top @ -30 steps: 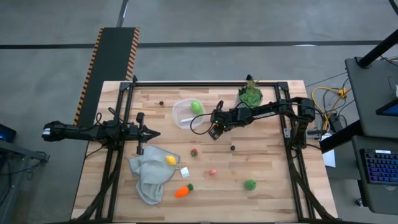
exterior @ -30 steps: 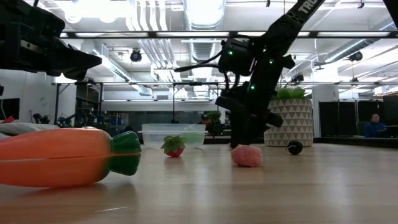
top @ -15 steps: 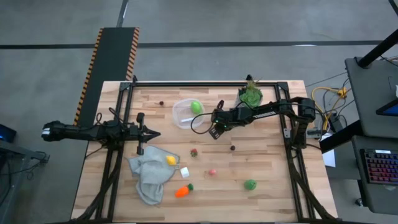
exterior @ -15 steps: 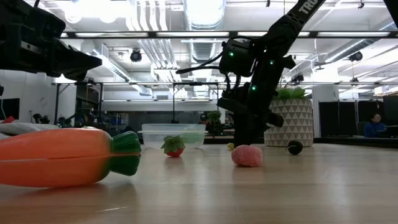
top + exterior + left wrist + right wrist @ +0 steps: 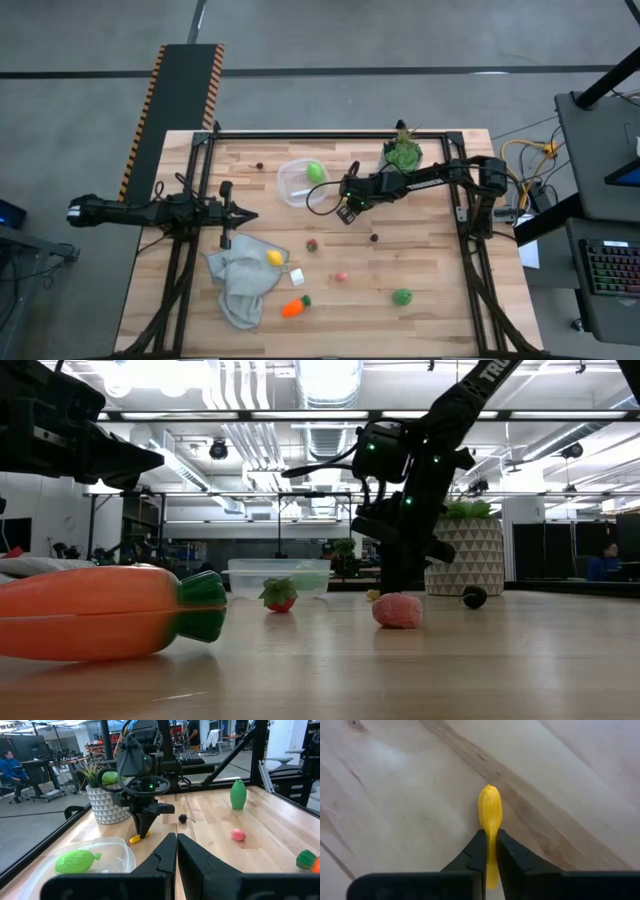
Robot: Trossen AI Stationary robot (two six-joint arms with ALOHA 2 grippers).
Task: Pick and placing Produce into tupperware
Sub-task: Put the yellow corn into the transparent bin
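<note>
- The right gripper (image 5: 343,212) is down at the table (image 5: 440,280) near its centre, fingers clenched on a small yellow piece (image 5: 490,812); in the right wrist view the piece pokes out past the fingertips over bare wood.
- In the left wrist view that yellow piece (image 5: 137,838) sits at the tips of the right gripper (image 5: 144,827), at the wood, just beside the tupperware (image 5: 107,851).
- The tupperware (image 5: 297,183) lies at about 10 o'clock from the right gripper, near it, with a green piece (image 5: 316,171) inside.
- The left gripper (image 5: 243,214) hovers at the table's 9 o'clock side, well apart from the tupperware; its fingers (image 5: 196,855) are pressed together with nothing between them.
- Loose produce: a lemon (image 5: 274,257) on the grey cloth (image 5: 238,285), a carrot (image 5: 293,307) at 6 o'clock, a red piece (image 5: 312,244), a pink piece (image 5: 342,276), a dark piece (image 5: 375,238), a green piece (image 5: 402,296) toward 5 o'clock.
- A small white cube (image 5: 297,277) lies just above the carrot.
- The potted plant (image 5: 403,152) stands at 1 o'clock.
</note>
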